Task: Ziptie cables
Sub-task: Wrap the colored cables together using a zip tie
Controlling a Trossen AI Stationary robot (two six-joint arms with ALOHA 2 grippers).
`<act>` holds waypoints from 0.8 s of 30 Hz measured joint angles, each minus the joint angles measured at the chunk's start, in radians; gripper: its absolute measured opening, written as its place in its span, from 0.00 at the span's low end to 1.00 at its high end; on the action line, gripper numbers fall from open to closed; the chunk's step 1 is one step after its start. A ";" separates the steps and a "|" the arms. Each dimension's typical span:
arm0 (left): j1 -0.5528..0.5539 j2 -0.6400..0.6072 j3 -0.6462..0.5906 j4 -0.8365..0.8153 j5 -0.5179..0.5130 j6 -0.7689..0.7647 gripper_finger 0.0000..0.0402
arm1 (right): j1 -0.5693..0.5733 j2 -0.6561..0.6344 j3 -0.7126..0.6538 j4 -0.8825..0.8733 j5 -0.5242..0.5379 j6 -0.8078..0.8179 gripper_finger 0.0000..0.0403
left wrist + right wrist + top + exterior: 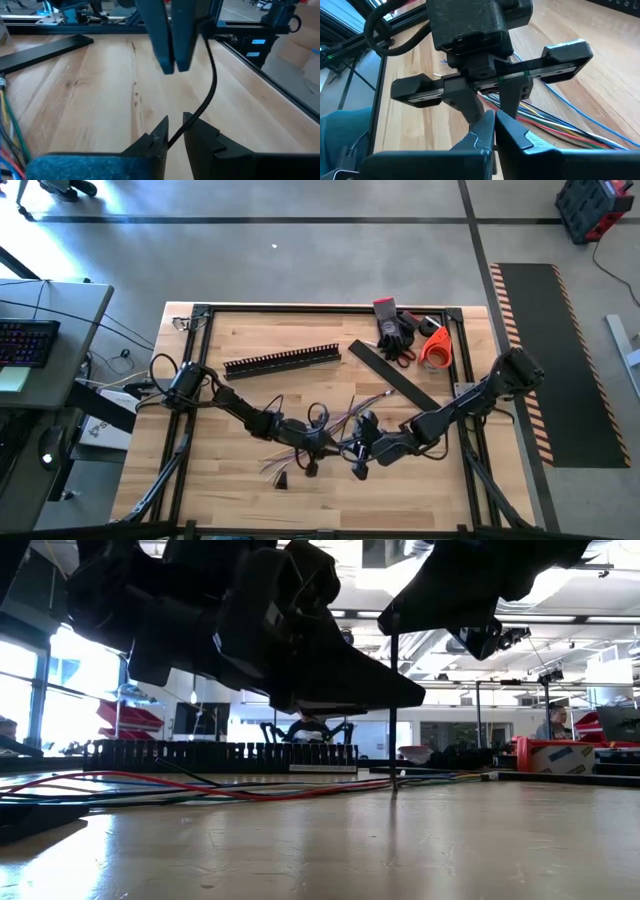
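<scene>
The cables (330,415) lie splayed on the wooden table, dark with coloured strands; they show again in the right wrist view (560,125) and low view (200,785). My left gripper (175,119) and right gripper (494,116) are well above the table, the right one's tips higher than the left one's, beside the cables. The left one is open by a narrow gap. The right one (173,67) is shut with nothing visible between its tips. A thin black strand (214,80) curves from between my left fingers up past the side of my right gripper. My left gripper has the thin black strand's lower end (176,136) running between its two fingers, which point level along the table. I cannot tell whether the fingers touch it. My right gripper: the strand's upper end passes behind its finger, and no touch can be told.
A black comb-toothed rail (282,362) lies toward the far side, also in the low view (220,755). A flat black strip (393,375) lies slanted to the right. Gloves (392,325), scissors and an orange roll (436,348) sit at the far right corner. Black frame rails edge the table.
</scene>
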 joint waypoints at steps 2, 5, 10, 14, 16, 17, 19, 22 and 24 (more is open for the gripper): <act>0.000 0.000 0.000 0.000 0.000 0.000 0.11 | 0.000 0.000 0.000 0.000 0.007 -0.003 0.00; 0.000 0.000 0.000 -0.001 -0.001 0.001 0.15 | 0.000 0.000 0.000 -0.003 0.011 -0.003 0.00; 0.000 0.000 0.000 0.005 0.000 0.010 0.15 | 0.000 0.000 0.000 -0.015 0.026 0.000 0.00; -0.001 -0.003 0.000 0.008 0.007 0.020 0.16 | 0.000 0.000 0.000 -0.024 0.044 -0.008 0.00; -0.001 -0.003 0.000 0.007 0.010 0.020 0.16 | 0.004 -0.002 -0.001 -0.024 0.058 -0.023 0.00; -0.001 -0.003 0.000 0.007 0.010 0.020 0.16 | 0.009 -0.006 -0.001 -0.024 0.074 -0.029 0.00; -0.001 -0.003 0.000 0.007 0.010 0.020 0.16 | 0.023 -0.020 -0.001 -0.023 0.126 -0.047 0.00; -0.001 -0.004 0.000 0.006 0.010 0.020 0.16 | 0.046 -0.049 -0.001 -0.018 0.159 -0.052 0.00; -0.001 -0.004 0.000 0.006 0.010 0.020 0.16 | 0.051 -0.051 -0.001 -0.001 0.130 -0.052 0.00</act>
